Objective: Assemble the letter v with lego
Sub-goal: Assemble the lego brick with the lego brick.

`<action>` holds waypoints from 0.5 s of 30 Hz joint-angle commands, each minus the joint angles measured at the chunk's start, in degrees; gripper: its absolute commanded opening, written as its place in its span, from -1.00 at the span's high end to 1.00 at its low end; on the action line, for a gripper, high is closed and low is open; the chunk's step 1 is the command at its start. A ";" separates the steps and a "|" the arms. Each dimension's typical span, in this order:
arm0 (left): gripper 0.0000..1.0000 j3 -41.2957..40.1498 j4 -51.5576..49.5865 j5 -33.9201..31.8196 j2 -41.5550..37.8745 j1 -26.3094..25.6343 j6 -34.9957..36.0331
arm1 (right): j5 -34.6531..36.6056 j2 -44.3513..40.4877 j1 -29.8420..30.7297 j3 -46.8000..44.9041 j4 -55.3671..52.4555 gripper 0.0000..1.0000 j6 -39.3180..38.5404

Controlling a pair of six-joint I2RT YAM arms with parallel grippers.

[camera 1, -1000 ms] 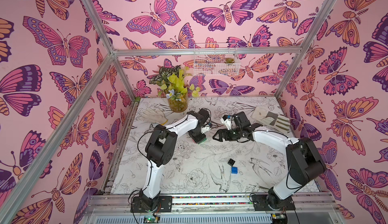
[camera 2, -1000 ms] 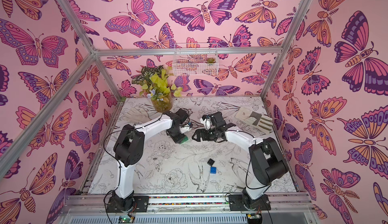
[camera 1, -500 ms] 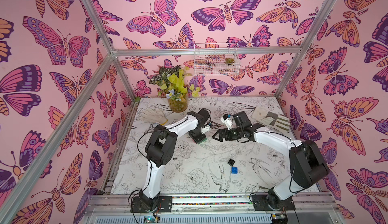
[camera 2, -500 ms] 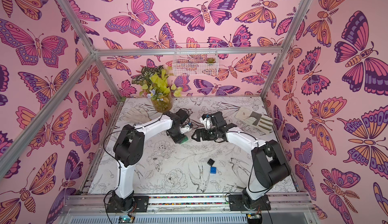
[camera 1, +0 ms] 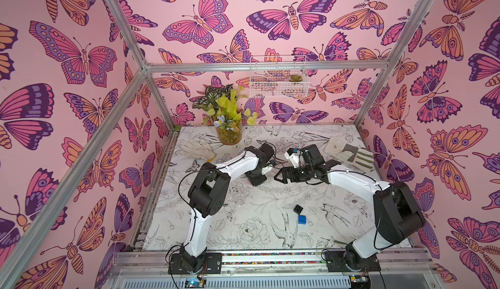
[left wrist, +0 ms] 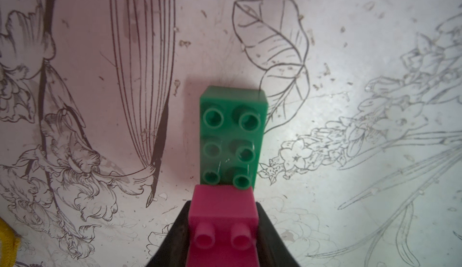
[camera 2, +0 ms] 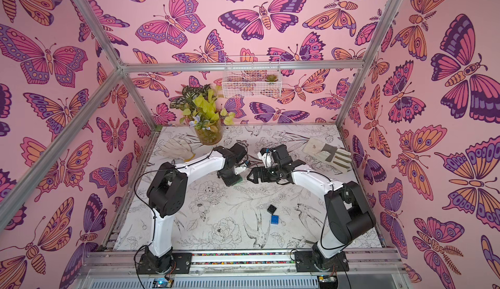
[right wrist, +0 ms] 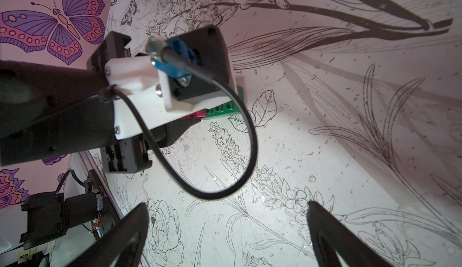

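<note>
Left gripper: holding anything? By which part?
Yes. The left gripper is shut on the pink brick, pinching its two opposite side walls, at one end of the green brick.

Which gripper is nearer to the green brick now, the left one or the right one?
Left. The left gripper is shut on a pink brick that touches one end of the green brick; the right gripper stands open, apart from it.

pink brick (left wrist: 223, 218) cropped by frame edge; green brick (right wrist: 220, 112) mostly visible

Green brick (left wrist: 231, 133) and pink brick (left wrist: 222, 215): smooth, faintly glossy plastic. Table cover (left wrist: 350, 53) under the green brick: matt, scuffed, speckled.
</note>
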 commanded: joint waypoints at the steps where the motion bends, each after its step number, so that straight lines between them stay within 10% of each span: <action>1: 0.50 -3.55 -2.45 1.81 2.35 2.01 -2.05 | -0.14 -1.12 0.39 -0.12 -0.52 -0.98 -0.86; 15: 0.50 -4.93 -2.81 4.09 0.57 3.13 -2.95 | -0.06 -3.10 0.39 -0.52 -0.02 -0.98 -0.93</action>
